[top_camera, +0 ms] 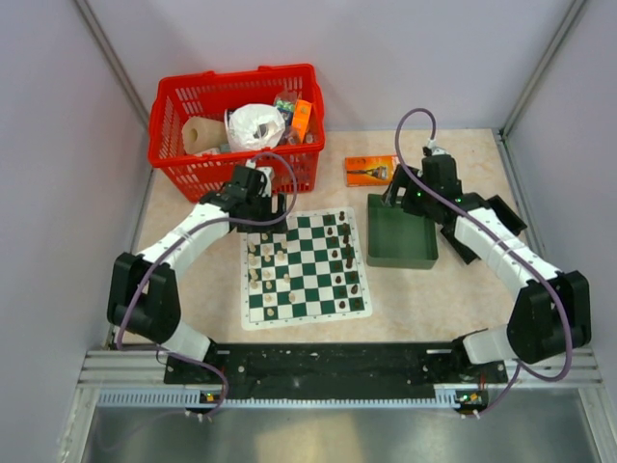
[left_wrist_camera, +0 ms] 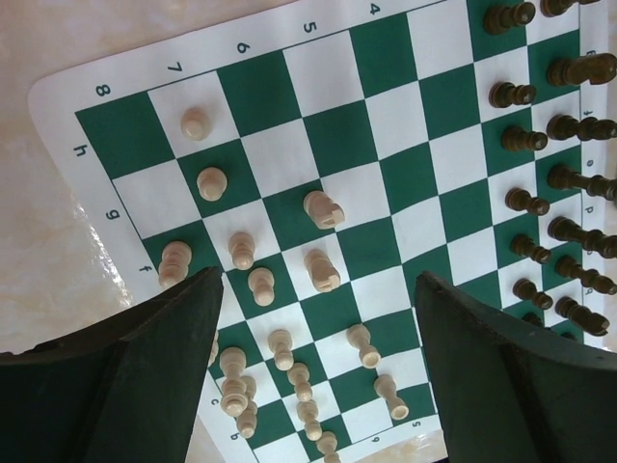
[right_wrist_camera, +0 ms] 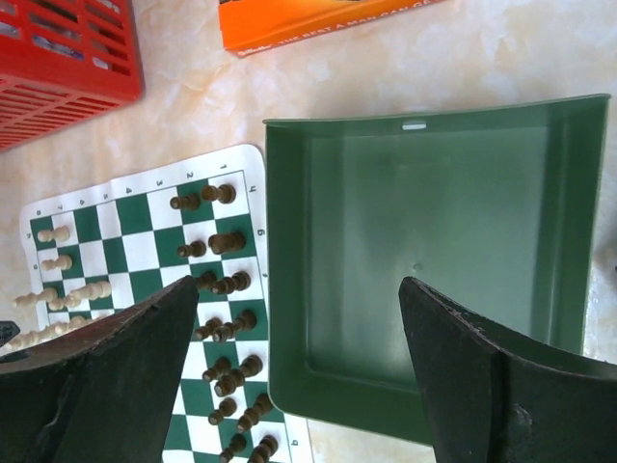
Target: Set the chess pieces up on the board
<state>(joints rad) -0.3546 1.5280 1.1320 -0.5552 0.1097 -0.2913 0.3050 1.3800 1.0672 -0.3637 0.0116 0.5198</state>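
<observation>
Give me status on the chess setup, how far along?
The dark pieces stand in two rows along the board's edge, and the green tray looks empty: done. In hand: nothing; left gripper and right gripper are open. Still to do: cream pieces sit scattered over several columns.

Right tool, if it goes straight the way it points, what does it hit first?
Most likely the bare floor of the green tray; the right tool hangs open over it, nothing between. How far off is unclear.
</observation>
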